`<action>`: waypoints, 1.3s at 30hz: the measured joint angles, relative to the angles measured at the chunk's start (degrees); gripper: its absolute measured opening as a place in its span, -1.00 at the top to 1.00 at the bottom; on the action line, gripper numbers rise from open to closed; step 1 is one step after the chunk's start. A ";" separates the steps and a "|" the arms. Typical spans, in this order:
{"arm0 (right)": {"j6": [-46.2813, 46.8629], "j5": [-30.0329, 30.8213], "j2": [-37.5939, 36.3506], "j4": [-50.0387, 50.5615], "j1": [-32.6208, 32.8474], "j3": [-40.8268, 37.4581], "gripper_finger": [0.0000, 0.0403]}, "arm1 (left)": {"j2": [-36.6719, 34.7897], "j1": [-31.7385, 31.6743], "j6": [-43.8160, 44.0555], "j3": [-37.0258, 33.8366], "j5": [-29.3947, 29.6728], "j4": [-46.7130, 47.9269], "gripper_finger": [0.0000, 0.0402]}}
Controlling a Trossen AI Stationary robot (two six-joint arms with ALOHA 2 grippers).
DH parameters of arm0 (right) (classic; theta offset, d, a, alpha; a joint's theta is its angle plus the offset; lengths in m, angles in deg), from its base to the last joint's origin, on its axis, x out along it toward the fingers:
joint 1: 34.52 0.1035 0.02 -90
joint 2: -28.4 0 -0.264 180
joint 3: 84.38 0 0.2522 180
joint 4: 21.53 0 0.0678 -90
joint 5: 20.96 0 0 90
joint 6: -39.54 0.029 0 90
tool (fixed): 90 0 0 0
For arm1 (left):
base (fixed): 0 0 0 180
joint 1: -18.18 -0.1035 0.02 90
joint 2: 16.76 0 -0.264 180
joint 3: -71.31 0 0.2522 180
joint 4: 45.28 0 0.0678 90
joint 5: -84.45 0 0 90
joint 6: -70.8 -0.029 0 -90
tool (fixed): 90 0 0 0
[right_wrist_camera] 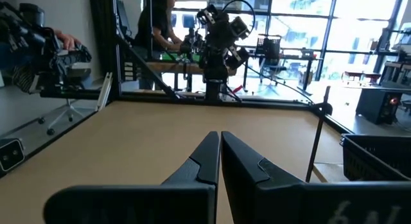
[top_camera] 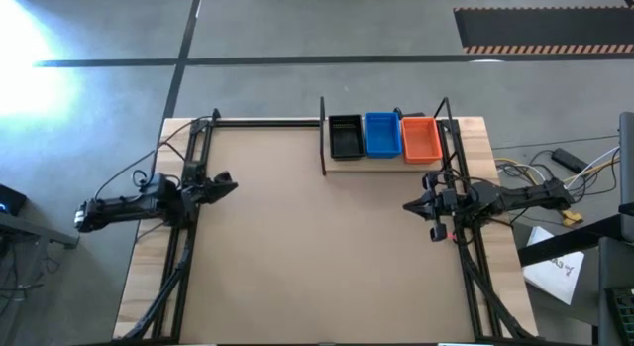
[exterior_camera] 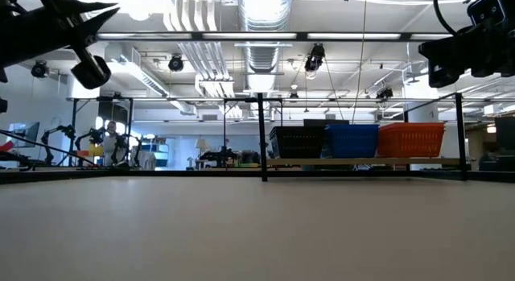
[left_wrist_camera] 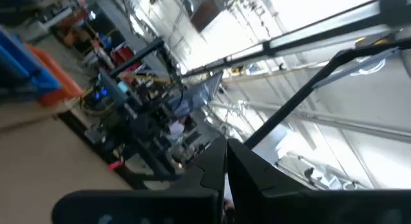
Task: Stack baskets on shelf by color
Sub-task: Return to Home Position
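Both claws hang above the table (top_camera: 297,257) with nothing in them. I see the left claw (top_camera: 230,181) pressed tight, its fingers (left_wrist_camera: 212,169) meeting with no gap. The right claw (top_camera: 408,204) is pinched shut the same way, its fingers (right_wrist_camera: 204,156) touching along their length. The two tips point at each other across the bare board. The shelf (top_camera: 376,164) lies just beyond the right claw toward the far edge, and well off to the far side of the left claw. Its long axis runs across the table. On it sit a black basket (top_camera: 345,136), a blue basket (top_camera: 381,134) and an orange basket (top_camera: 419,140), side by side and touching, with the orange one nearest the right claw. Each basket's long axis runs front to back, crosswise to the shelf, with the open top up. From above I only see the top basket of each colour. From table height the three look level with each other, and I cannot count how many are nested in each. In the right wrist view the black basket (right_wrist_camera: 379,156) is cut off at the edge, and a person (right_wrist_camera: 157,25) stands in the room behind the left arm (right_wrist_camera: 218,31). The left wrist view is tilted, with only blurred corners of blue and orange.
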 joint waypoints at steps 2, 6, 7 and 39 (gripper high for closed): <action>0.09 0.00 -0.02 0.01 0.00 0.00 0.96 | 0.00 1.14 0.00 0.00 0.00 0.26 1.00; 0.12 -0.01 -0.02 -0.05 0.00 -0.02 0.96 | 0.00 1.79 0.00 0.00 -0.02 0.08 1.00; 0.10 0.00 -0.02 -0.07 -0.02 -0.02 0.96 | 0.00 1.79 0.00 0.00 -0.04 0.05 1.00; 0.07 -0.09 1.91 0.47 -0.02 -0.07 0.96 | 5.49 1.70 -51.58 0.13 3.06 7.11 1.00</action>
